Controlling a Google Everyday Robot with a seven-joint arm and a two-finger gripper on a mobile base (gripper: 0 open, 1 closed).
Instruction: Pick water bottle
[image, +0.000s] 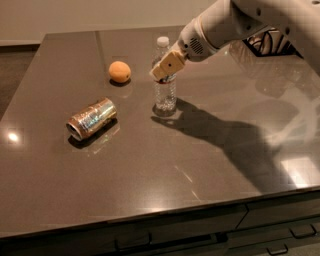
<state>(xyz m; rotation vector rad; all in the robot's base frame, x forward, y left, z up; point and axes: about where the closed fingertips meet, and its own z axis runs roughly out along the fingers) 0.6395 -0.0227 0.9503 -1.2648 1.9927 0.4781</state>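
The water bottle (164, 93) is a small clear ribbed bottle with a white cap. It stands upright on the dark table (150, 165), a little left of the middle and toward the back. My gripper (166, 66) reaches in from the upper right on a white arm (225, 25). Its tan tip lies over the bottle's upper body at label height and hides that band. The cap and the lower ribbed half show.
A shiny metallic can (91, 118) lies on its side left of the bottle. An orange fruit (120, 71) sits behind it at the back left. The table's front edge runs along the bottom, with drawers below.
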